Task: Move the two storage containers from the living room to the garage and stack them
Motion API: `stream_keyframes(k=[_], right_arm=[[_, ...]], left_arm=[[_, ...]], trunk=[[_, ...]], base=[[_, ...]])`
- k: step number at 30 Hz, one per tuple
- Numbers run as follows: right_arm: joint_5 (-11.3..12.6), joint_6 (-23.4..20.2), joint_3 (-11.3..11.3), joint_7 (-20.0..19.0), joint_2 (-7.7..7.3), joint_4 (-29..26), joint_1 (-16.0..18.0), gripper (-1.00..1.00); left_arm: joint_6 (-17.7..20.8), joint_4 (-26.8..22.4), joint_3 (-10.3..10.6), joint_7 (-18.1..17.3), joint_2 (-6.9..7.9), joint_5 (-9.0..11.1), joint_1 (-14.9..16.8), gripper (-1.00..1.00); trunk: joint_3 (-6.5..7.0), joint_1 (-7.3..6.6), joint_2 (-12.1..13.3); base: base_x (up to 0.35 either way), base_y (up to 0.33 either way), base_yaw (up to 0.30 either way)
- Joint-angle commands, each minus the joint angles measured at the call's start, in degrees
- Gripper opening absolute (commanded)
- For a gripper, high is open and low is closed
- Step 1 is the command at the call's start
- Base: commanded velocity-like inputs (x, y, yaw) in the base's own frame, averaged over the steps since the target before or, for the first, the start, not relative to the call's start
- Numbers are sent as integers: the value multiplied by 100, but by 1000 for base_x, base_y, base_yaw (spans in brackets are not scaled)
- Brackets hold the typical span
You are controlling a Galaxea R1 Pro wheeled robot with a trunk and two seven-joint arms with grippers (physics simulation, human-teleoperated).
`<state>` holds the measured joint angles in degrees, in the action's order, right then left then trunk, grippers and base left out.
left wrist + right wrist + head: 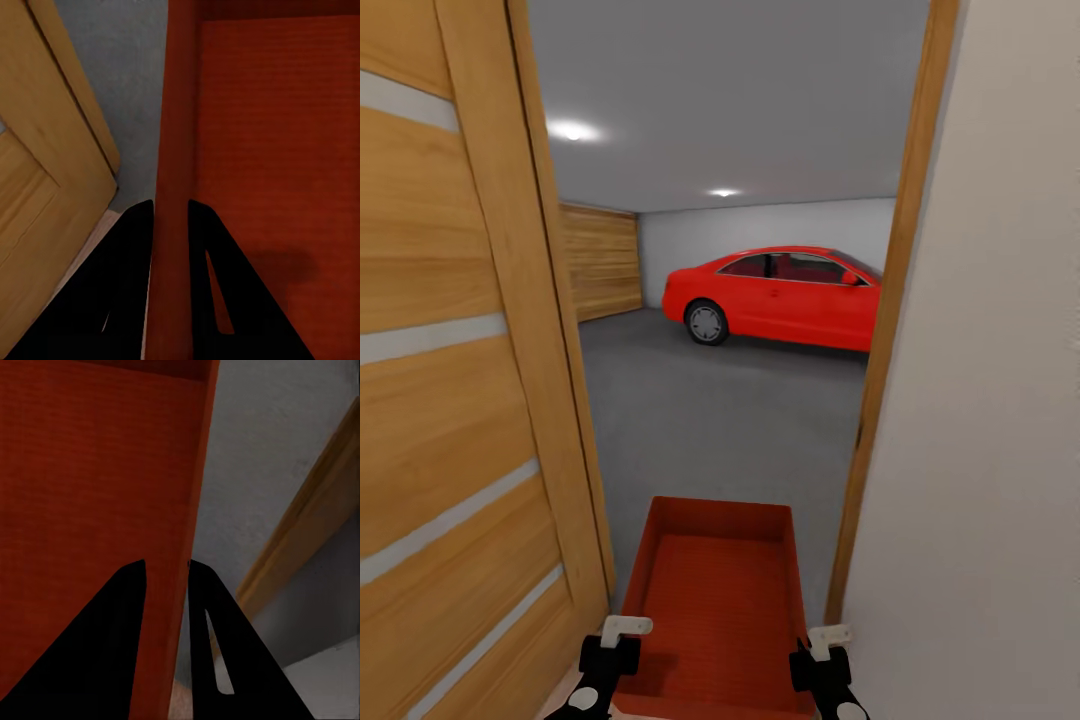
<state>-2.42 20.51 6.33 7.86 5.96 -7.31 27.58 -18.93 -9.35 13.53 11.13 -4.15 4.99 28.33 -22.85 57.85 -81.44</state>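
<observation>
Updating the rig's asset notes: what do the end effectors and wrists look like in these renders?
In the head view, the left end effector and right end effector each have a black, blocky wrist body with a white bracket-like piece on top and a round white detail lower down. In the wrist views the fingers are flat, matte-black, tapering wedges. No cables or markings are visible.

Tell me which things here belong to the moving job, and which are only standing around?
Job:
- orange-red open-top storage container, held by left gripper and right gripper

Only standing around:
- grey concrete garage floor
- red car
- orange-wood door with frosted strips
</observation>
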Motion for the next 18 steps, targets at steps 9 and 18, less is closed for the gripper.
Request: stream_keyframes(k=[9,18], right_arm=[[-48,-3,35,66,2,10,2,-100],[-48,-3,35,66,5,10,2,-100]], left_arm=[[-5,-102,-263,48,-6,283,6,-100],[-5,-102,-263,48,-1,283,6,-100]], trunk=[[-7,0,-4],[-7,0,-4]], base=[[0,333,-298],[49,348,-300]])
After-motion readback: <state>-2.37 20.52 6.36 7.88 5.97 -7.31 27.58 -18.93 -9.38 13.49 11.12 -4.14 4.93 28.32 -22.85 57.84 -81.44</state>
